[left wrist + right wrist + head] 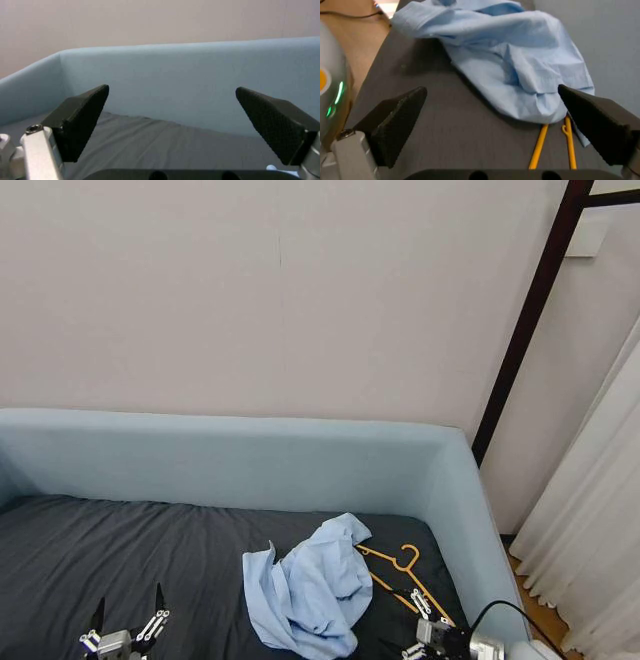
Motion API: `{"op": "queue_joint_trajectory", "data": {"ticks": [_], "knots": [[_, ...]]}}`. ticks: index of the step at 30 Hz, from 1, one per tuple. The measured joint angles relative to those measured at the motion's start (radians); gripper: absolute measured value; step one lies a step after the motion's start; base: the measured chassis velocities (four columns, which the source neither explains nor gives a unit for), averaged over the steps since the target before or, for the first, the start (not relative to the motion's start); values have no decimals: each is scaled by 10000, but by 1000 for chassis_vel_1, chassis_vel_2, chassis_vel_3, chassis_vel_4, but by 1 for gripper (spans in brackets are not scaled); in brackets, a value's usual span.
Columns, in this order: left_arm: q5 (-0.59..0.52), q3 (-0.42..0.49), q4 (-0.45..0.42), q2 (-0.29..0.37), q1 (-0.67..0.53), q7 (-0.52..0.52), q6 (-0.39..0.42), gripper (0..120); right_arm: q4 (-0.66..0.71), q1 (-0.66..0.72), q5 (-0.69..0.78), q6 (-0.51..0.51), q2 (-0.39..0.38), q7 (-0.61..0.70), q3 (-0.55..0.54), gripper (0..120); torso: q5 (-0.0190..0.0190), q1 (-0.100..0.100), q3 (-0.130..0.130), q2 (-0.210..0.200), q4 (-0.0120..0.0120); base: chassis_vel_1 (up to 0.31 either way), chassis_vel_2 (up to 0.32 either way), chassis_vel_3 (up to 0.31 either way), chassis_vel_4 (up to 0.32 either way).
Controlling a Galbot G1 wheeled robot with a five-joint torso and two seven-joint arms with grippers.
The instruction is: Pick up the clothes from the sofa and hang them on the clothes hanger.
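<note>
Counting from the head view: one light-blue shirt point(315, 585) lies crumpled on the right part of the sofa point(250, 460) seat, with one orange hanger point(405, 565) touching its right edge. My left tool point(128, 610) hovers near left and my right tool point(405, 625) near right, beside the hanger. Left wrist view: jaws spread wide, holding nothing, facing the sofa back. Right wrist view: jaws wide, holding nothing, aimed at shirt and hanger.

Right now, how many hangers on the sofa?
1: an orange hanger on the sofa seat near its right end, partly under the blue shirt. The shirt could hide more.
</note>
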Motion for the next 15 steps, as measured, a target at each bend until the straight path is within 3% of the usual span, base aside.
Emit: {"op": "queue_joint_trajectory", "data": {"ticks": [3, 7, 15], "knots": [[-11, 20, 41, -24, 6, 1, -53, 100, 662, 119, 1098, -429, 140, 1463, -465, 100, -4, 0, 0, 0, 3, 0, 0, 0, 0], [-10, 10, -58, -45, 51, 1, -73, 100, 918, 274, 945, -589, 475, 2446, -1137, 100, -3, 0, 0, 1, 5, 0, 0, 0, 0], [0, -138, -250, -99, 158, -9, -68, 100, 731, 1227, -292, -728, 1358, 2594, -2653, 100, -5, 0, 0, 1, 4, 0, 0, 0, 0]]}}
